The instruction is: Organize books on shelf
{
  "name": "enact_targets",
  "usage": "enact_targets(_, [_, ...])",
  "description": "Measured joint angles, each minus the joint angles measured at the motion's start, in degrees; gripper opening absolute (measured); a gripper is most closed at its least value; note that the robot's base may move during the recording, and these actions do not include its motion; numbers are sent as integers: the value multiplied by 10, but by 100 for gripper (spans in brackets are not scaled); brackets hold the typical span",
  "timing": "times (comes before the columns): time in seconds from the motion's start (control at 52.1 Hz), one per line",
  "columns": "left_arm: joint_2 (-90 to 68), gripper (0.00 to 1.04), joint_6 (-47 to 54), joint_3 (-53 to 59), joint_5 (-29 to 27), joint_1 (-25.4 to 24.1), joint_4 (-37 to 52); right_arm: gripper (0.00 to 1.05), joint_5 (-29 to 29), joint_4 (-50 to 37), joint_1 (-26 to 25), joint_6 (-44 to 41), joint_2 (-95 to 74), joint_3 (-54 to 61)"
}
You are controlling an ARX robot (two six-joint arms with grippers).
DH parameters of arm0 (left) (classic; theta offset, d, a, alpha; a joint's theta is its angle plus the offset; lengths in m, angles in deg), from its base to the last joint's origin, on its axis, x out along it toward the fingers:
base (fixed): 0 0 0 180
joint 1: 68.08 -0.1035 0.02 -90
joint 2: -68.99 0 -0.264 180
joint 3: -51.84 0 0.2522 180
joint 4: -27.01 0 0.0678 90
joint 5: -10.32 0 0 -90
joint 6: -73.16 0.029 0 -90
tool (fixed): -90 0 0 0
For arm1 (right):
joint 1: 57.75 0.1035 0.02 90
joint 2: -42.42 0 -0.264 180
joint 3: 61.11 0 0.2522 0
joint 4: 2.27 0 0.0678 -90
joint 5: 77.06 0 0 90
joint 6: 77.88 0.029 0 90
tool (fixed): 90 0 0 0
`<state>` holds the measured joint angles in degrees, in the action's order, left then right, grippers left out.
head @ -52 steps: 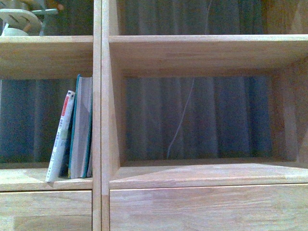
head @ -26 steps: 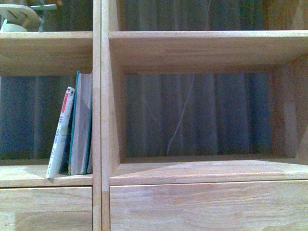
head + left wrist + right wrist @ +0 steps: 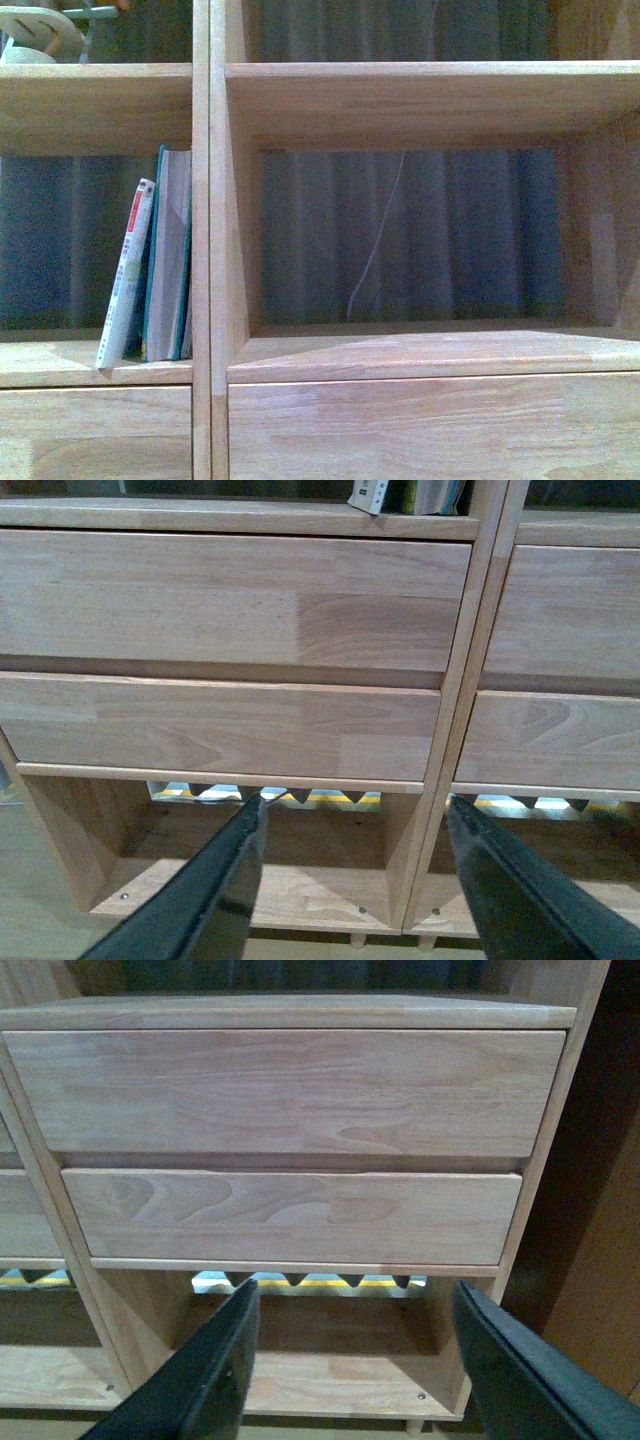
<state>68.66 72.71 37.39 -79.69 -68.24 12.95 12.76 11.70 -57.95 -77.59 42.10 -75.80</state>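
One upright, one leaning, both books [image 3: 150, 270] are in the shelf's [image 3: 400, 95] left compartment.

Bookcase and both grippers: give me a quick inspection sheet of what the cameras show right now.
Surface: light-wood bookcase, open compartments above plain drawers.
Job's things: thin paperback leans against the upright teal book, which stands beside the divider in the left compartment.
Clutter: pale object on the upper left shelf, too cropped to identify.
Grippers: left gripper open and empty, low before the drawers; right gripper likewise.
Cables: thin pale cord hanging behind the right compartment.
Surroundings: dark curtain behind the bookcase; dark wooden panel beside it.
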Motion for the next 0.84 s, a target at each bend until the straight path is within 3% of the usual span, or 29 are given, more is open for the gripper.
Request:
enact_targets(0.173, [0,90,0,0,0,0,0,94,0,0,0,0,0,0])
enact_targets(0.25, [0,99,1,0,0,0,0,98,0,0,0,0,0,0])
enact_targets(0.845, [0,98,1,0,0,0,0,98,0,0,0,0,0,0])
